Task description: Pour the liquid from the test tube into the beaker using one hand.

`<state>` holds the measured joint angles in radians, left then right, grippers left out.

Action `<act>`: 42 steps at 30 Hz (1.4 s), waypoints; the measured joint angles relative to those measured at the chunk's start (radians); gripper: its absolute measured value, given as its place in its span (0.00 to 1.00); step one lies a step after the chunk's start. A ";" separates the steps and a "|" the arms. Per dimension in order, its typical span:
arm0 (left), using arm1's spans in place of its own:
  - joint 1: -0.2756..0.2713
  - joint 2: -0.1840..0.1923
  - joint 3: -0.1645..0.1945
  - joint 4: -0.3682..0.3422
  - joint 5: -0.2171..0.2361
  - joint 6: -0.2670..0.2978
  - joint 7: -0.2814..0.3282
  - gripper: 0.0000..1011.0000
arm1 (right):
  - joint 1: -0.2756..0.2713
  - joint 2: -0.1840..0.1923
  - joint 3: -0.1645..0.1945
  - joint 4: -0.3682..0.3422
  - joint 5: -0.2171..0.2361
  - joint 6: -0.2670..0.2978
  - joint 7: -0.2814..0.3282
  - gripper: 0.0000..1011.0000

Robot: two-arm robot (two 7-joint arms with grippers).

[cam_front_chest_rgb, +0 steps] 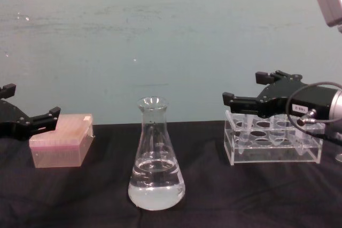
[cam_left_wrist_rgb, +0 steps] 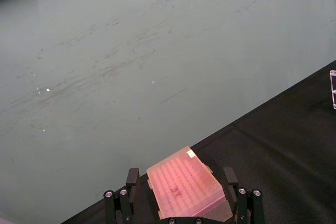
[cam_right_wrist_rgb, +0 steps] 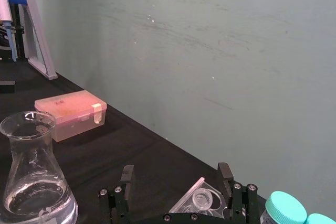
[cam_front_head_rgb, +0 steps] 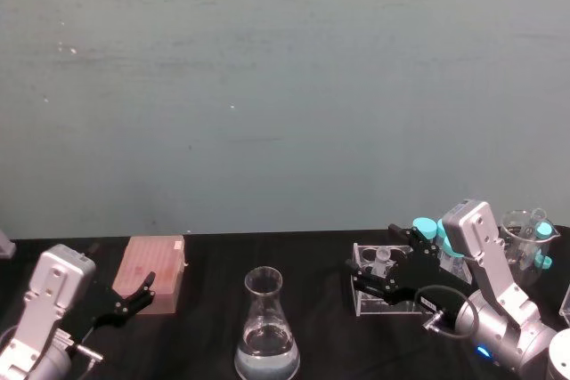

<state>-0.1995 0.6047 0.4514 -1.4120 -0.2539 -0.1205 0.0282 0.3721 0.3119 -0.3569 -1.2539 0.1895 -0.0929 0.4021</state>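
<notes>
The beaker (cam_front_head_rgb: pixel 267 327) (cam_front_chest_rgb: pixel 156 158) (cam_right_wrist_rgb: pixel 34 174) is a clear conical flask standing at the table's front centre, with clear liquid (cam_front_chest_rgb: pixel 156 185) in its base. The small capless test tube (cam_front_head_rgb: pixel 383 260) (cam_right_wrist_rgb: pixel 203 199) (cam_front_chest_rgb: pixel 243 132) stands upright at the left end of the clear rack (cam_front_chest_rgb: pixel 278 153) (cam_front_head_rgb: pixel 374 304). I cannot tell whether it holds liquid. My right gripper (cam_front_head_rgb: pixel 372 248) (cam_right_wrist_rgb: pixel 176 174) (cam_front_chest_rgb: pixel 241 88) hovers open just above that end of the rack, its fingers either side of the tube's rim and apart from it. My left gripper (cam_front_head_rgb: pixel 134 295) (cam_left_wrist_rgb: pixel 181 174) (cam_front_chest_rgb: pixel 33 100) rests open beside the pink box.
A pink lidded box (cam_front_head_rgb: pixel 156 273) (cam_front_chest_rgb: pixel 61 145) (cam_left_wrist_rgb: pixel 186 187) lies at the left. Teal-capped tubes (cam_front_head_rgb: pixel 427 230) (cam_right_wrist_rgb: pixel 283 208) stand behind the right gripper. A glass container with more tubes (cam_front_head_rgb: pixel 525 238) sits at the far right. Black cloth (cam_front_chest_rgb: pixel 214 196) lies bare between flask and rack.
</notes>
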 joint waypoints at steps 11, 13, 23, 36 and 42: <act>0.000 0.000 0.000 0.000 0.000 0.000 0.000 0.99 | 0.016 -0.026 0.003 0.039 -0.002 0.009 -0.002 0.99; 0.000 0.000 0.000 0.000 0.000 0.000 0.000 0.99 | 0.020 -0.032 0.004 0.049 -0.002 0.010 -0.003 0.99; 0.000 0.000 0.000 0.000 0.000 0.000 0.000 0.99 | 0.032 -0.049 0.012 0.070 -0.003 0.011 -0.016 0.99; 0.000 0.000 0.000 0.000 0.000 0.000 0.000 0.99 | 0.041 -0.059 0.028 0.093 -0.010 0.015 -0.033 0.99; 0.000 0.000 0.000 0.000 0.000 0.000 0.000 0.99 | 0.049 -0.061 0.032 0.116 -0.013 0.013 -0.033 0.99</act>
<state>-0.1995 0.6047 0.4514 -1.4120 -0.2539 -0.1205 0.0283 0.4210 0.2508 -0.3247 -1.1377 0.1770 -0.0795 0.3692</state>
